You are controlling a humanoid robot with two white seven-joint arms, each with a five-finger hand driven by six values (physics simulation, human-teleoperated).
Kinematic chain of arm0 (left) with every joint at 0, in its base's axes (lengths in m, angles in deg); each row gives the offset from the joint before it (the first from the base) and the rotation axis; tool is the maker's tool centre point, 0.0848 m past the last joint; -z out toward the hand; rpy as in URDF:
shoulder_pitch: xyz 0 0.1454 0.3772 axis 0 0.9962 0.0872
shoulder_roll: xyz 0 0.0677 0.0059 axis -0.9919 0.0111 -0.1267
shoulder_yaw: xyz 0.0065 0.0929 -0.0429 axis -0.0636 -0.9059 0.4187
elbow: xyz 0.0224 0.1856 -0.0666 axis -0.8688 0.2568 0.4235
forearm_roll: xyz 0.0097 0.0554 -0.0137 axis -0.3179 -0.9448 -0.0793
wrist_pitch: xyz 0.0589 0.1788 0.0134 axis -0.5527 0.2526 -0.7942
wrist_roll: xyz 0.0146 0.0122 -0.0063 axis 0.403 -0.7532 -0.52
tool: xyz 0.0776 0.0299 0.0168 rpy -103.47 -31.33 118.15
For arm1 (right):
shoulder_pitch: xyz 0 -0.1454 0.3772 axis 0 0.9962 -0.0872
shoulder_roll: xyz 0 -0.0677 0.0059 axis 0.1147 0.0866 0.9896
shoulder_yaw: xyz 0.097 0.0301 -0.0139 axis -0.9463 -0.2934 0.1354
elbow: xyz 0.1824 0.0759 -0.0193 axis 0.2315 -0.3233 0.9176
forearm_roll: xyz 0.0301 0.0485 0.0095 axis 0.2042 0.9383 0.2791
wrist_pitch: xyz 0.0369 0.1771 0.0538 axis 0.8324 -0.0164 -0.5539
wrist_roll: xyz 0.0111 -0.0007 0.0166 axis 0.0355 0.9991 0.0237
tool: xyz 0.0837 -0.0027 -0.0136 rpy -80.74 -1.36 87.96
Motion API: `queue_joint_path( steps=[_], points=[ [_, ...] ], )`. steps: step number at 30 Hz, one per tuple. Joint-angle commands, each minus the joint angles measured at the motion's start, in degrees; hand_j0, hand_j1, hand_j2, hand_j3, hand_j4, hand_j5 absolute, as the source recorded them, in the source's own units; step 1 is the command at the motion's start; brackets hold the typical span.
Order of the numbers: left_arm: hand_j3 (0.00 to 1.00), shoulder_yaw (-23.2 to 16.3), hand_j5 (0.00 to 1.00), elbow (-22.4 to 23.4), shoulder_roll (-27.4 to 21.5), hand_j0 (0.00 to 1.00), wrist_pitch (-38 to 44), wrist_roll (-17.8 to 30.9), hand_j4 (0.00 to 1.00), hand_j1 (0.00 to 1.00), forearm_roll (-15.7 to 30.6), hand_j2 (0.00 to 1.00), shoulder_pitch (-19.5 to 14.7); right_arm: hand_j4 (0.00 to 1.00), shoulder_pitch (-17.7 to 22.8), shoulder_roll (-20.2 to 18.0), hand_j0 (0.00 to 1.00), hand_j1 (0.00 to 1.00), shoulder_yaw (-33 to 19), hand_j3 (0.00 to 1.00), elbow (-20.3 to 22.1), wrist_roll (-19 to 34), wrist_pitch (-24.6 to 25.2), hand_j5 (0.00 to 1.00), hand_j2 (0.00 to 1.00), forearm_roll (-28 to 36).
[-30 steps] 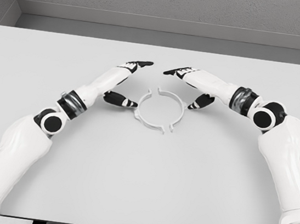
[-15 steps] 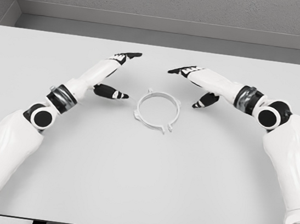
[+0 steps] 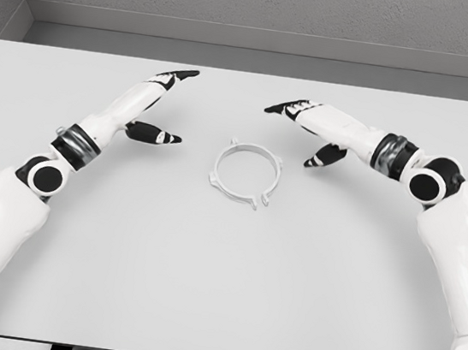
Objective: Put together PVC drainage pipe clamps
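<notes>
White clamp [image 3: 245, 174] is lying between your released left hand [image 3: 152, 104] and right hand [image 3: 309, 129]; light, stiff—grip its tabs.

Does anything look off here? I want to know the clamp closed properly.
Yes, the clamp isn't fully closed. The clamp lies flat on the table as one open ring, its front tabs apart. Left hand and right hand are open, clear of it.

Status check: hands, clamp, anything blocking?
Left hand open, holding nothing. Right hand open, holding nothing. White plastic ring-shaped pipe clamp not fully closed, flat on grey table, between hands, untouched. Nothing in the way.
</notes>
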Motion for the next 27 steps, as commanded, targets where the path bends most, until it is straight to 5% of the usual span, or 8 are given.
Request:
queue_joint_path(
  steps=[1, 7, 13, 27],
  points=[
    [1.0, 0.1, 1.0, -0.06, -0.07, 1.0, 0.02, -0.03, 1.0, 1.0, 0.35, 1.0, 0.0, 1.0, 0.0, 0.17, 1.0, 1.0, -0.05, 1.0, -0.39, -0.07, 0.14, 1.0, 1.0, 0.11],
    [1.0, 0.1, 1.0, -0.06, -0.07, 1.0, 0.02, -0.03, 1.0, 1.0, 0.35, 1.0, 0.09, 1.0, -0.53, 1.14, 1.0, 1.0, 0.48, 1.0, -0.56, -0.07, 0.14, 1.0, 1.0, -0.07],
    [1.0, 0.01, 1.0, -0.24, -0.07, 1.0, 0.02, -0.03, 1.0, 1.0, 0.35, 1.0, 0.18, 1.0, -2.55, 2.55, 1.0, 1.0, 0.56, 1.0, -5.4, -0.16, 0.14, 1.0, 1.0, -0.07],
    [1.0, -0.08, 1.0, -0.68, -0.07, 1.0, 0.02, -0.03, 1.0, 1.0, 0.27, 1.0, 0.62, 1.0, -3.78, 4.66, 1.0, 1.0, 1.35, 1.0, -6.37, -0.16, 0.14, 1.0, 1.0, -0.77]
  ],
)
